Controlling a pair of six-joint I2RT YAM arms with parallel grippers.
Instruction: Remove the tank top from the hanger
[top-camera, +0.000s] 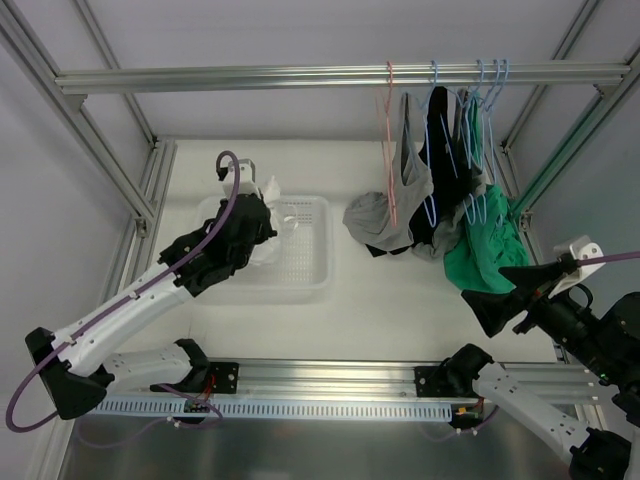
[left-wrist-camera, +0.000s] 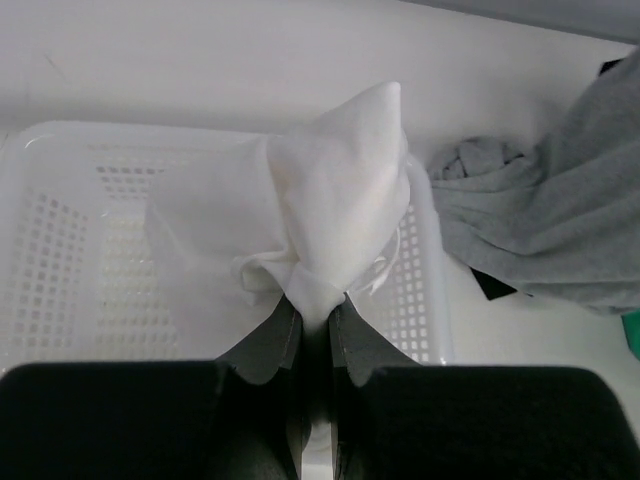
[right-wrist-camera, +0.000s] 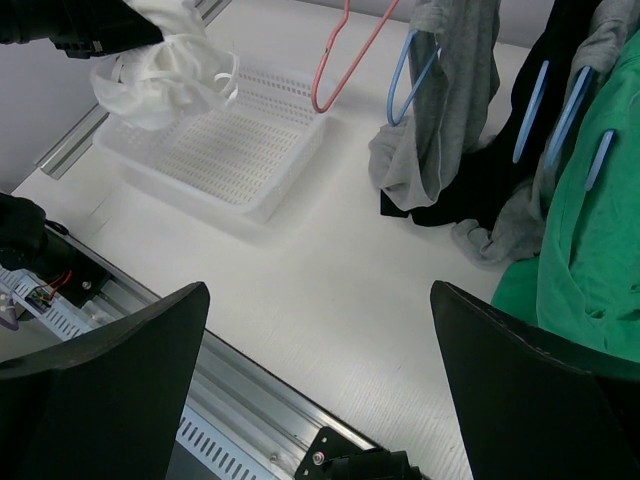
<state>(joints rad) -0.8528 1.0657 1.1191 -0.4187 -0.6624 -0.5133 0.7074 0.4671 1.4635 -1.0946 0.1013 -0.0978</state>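
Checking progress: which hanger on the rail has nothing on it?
The pink hanger, leftmost on the rail, hangs bare; the blue hangers beside it carry garments.

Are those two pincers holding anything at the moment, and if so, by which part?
The left pincer grips the white top by a bunched fold of cloth, above the basket. The right pincer is open and holds nothing.

At the bottom centre, the left gripper (left-wrist-camera: 315, 312) has its dark jaws pinched together on a white tank top (left-wrist-camera: 335, 200), which bunches up into a peak at mid-frame. Behind it, a white perforated basket (left-wrist-camera: 55, 260) fills the left and centre. A grey garment (left-wrist-camera: 560, 220) hangs from a hanger at the right.
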